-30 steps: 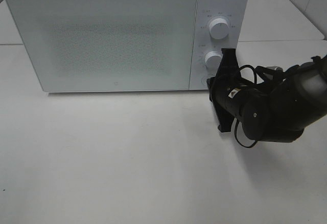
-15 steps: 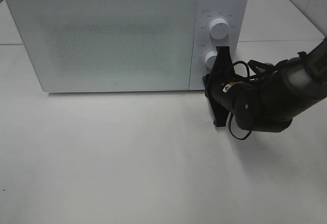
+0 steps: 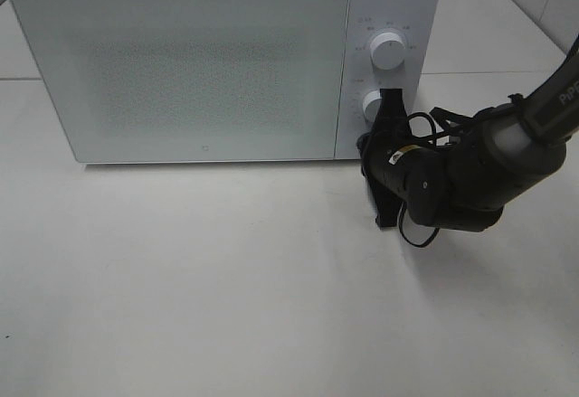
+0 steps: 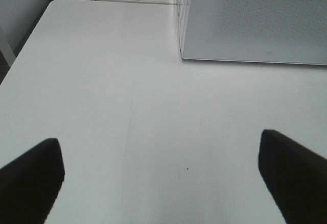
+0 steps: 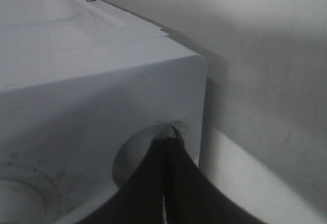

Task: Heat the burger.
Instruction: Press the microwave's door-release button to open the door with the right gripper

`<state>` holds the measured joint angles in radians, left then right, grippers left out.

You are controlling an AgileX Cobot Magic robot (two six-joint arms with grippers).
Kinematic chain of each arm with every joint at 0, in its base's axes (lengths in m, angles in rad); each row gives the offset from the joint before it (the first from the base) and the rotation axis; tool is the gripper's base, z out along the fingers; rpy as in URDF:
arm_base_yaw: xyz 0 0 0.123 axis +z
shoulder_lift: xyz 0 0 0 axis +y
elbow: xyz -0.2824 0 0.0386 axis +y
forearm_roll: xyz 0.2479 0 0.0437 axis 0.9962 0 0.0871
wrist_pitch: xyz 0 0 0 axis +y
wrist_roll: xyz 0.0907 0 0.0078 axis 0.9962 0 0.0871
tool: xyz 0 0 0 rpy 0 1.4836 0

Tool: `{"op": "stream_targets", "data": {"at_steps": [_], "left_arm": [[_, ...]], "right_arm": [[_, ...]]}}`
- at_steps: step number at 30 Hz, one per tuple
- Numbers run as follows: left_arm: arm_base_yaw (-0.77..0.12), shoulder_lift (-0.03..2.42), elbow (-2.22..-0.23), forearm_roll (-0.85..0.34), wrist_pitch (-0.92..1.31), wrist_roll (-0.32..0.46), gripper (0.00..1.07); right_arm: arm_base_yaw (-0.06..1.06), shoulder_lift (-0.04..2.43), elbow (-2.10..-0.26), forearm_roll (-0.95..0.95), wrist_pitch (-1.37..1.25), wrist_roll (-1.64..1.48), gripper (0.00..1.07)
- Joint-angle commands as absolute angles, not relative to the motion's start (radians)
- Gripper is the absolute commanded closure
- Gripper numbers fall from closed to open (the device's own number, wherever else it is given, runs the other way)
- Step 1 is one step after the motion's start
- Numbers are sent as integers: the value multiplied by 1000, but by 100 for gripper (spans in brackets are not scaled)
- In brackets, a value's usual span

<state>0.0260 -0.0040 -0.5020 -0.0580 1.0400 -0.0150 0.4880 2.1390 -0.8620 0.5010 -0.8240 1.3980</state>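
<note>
The right gripper (image 5: 166,147), pinched shut with its tips in the microwave's (image 3: 208,71) round button (image 5: 132,156), could slip off-centre and shove the oven back (burger out of sight; left gripper (image 4: 161,175) wide open above the table (image 4: 153,81)).

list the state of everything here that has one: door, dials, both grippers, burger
microwave door, closed
top dial, setting too small to read
left gripper, open, holding nothing, above the table
right gripper, shut, tips in the round button recess
burger, not in view
</note>
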Motion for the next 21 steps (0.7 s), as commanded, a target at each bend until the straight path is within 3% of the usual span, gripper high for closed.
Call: {"op": "stream_targets", "data": {"at_steps": [1, 10, 21], "left_arm": [[27, -25, -499, -59, 1036, -20, 9], [27, -25, -499, -59, 1036, -20, 9], [27, -25, -499, -59, 1036, -20, 9]], "right_arm": [[478, 2134, -904, 502, -932, 1362, 107], [478, 2135, -972, 542, -1094, 1338, 107], [478, 2135, -1002, 532, -1034, 1312, 107]]}}
